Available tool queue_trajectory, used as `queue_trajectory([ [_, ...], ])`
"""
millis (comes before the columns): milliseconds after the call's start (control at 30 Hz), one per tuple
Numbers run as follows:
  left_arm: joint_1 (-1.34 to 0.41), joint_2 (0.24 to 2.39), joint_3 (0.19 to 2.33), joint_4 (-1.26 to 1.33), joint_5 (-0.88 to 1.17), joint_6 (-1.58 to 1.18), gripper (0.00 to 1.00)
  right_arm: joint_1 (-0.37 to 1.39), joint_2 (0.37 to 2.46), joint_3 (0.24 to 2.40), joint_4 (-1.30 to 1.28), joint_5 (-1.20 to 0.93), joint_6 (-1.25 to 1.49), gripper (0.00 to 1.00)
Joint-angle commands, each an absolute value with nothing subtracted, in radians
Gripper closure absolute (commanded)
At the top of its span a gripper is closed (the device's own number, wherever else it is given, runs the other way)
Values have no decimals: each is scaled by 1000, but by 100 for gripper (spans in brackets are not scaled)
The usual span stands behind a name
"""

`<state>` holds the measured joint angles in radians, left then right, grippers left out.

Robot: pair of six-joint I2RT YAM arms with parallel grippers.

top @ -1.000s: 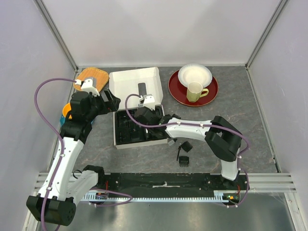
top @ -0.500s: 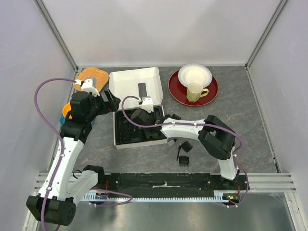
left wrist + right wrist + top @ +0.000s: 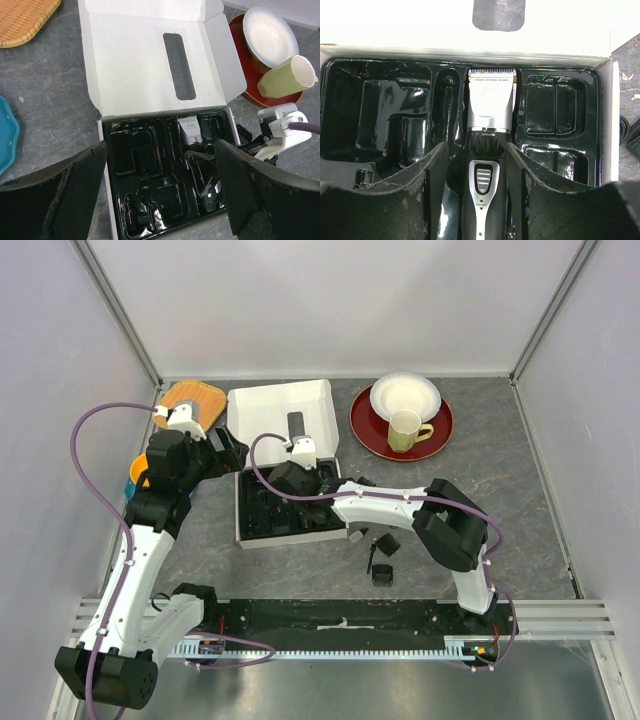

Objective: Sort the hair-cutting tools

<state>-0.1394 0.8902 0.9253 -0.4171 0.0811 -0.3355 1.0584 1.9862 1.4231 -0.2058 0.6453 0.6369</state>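
The black and silver clipper (image 3: 487, 150) lies in a slot of the black moulded tray (image 3: 262, 525), blade end toward the box lid; its silver head (image 3: 189, 129) shows in the left wrist view. My right gripper (image 3: 297, 498) (image 3: 475, 165) straddles the clipper body, open, with a gap showing at its left finger (image 3: 427, 175). Two black comb attachments (image 3: 386, 543) (image 3: 381, 575) and a thin brush (image 3: 371, 558) lie on the table right of the tray. The left gripper (image 3: 230, 448) (image 3: 160, 150) hovers wide open above the tray's left side, holding nothing.
The white box lid (image 3: 280, 415) stands open behind the tray. At the back right, a red plate (image 3: 372, 430) carries a white bowl (image 3: 405, 395) and a green cup (image 3: 404, 430). A wicker tray (image 3: 190, 398) and a blue dish (image 3: 135, 476) sit at the left.
The right arm has shifted slightly left over the tray and its jaws have widened around the clipper. The left arm has not moved.
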Motion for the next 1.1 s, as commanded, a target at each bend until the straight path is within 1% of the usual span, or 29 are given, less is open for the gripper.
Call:
queue_trajectory([
  [0,-138,887,948,-399,69,-307,6,1062,1947,1456,-235,670,655,46],
  [233,-138,887,948,-399,67,-307,6,1062,1942,1440,-301,664,695,57],
  [467,-138,888,948,-399,71,-308,6,1063,1951,1398,-310,618,723,68],
  [633,-137,888,948,-400,71,-308,6,1061,1962,1399,-311,611,724,70],
  [733,-137,888,948,-400,71,-308,6,1060,1951,1413,-314,617,713,69],
  [767,-137,890,948,-400,69,-308,6,1060,1935,1416,-316,621,712,68],
  [800,-138,888,948,-400,71,-308,6,1060,1927,1423,-322,630,707,64],
  [900,-138,888,948,-400,72,-308,6,1048,1875,1436,-342,640,695,56],
  [967,-137,888,950,-400,75,-310,6,1032,1839,1450,-359,598,658,53],
  [1000,-138,891,950,-400,81,-311,6,1023,1833,1482,-415,583,654,51],
  [1067,-138,893,953,-400,97,-313,6,991,1798,1493,-465,563,634,51],
])
